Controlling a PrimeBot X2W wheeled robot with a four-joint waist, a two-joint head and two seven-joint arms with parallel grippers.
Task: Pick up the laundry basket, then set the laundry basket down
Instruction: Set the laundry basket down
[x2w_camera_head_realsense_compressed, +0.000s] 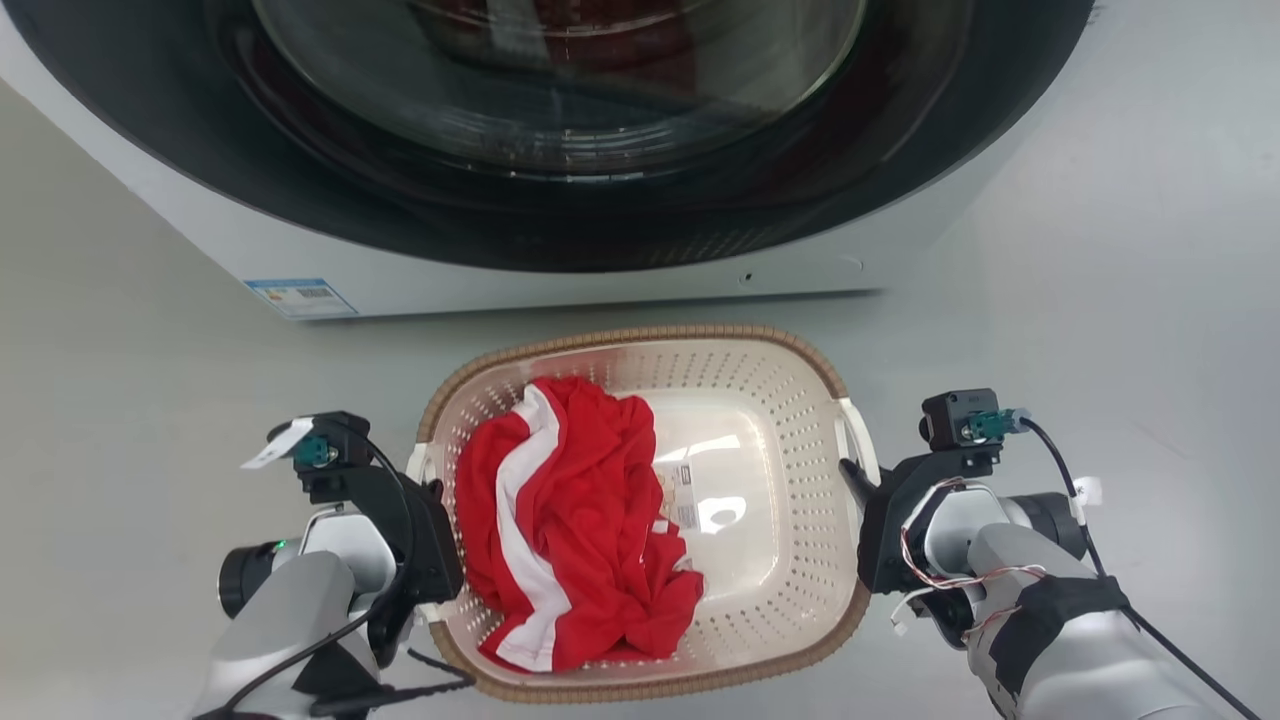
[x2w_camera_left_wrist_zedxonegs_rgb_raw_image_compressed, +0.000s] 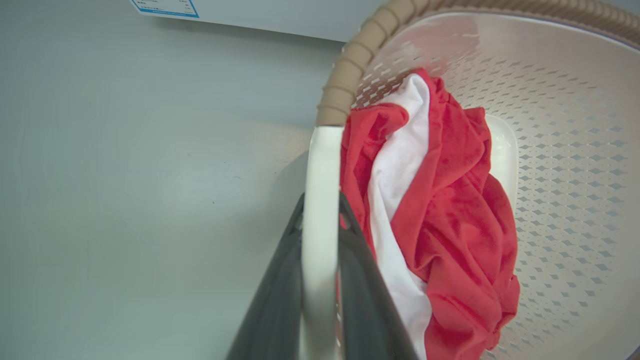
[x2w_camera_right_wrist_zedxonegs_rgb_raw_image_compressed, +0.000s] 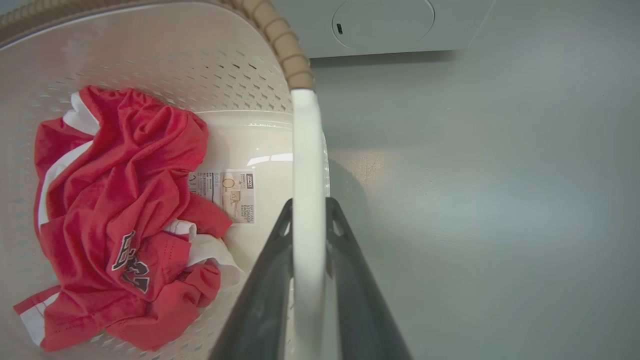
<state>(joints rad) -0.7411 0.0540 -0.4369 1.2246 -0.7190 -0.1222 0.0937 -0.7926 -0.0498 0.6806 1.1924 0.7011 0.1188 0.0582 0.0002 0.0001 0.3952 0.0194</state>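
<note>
The left gripper (x2w_camera_left_wrist_zedxonegs_rgb_raw_image_compressed: 321, 200) is pinched tight on one white handle (x2w_camera_left_wrist_zedxonegs_rgb_raw_image_compressed: 322, 165) of the laundry basket (x2w_camera_head_realsense_compressed: 640, 334), and the right gripper (x2w_camera_right_wrist_zedxonegs_rgb_raw_image_compressed: 309, 205) on the other handle (x2w_camera_right_wrist_zedxonegs_rgb_raw_image_compressed: 307, 140), so the basket spans between them. The red-and-white shirt (x2w_camera_head_realsense_compressed: 570, 500) is heaped nearer the left gripper. I'd raise both arms together and level, since that lopsided load could tip the basket. The washing machine (x2w_camera_head_realsense_compressed: 560, 285) stands just beyond the basket's far rim.
</note>
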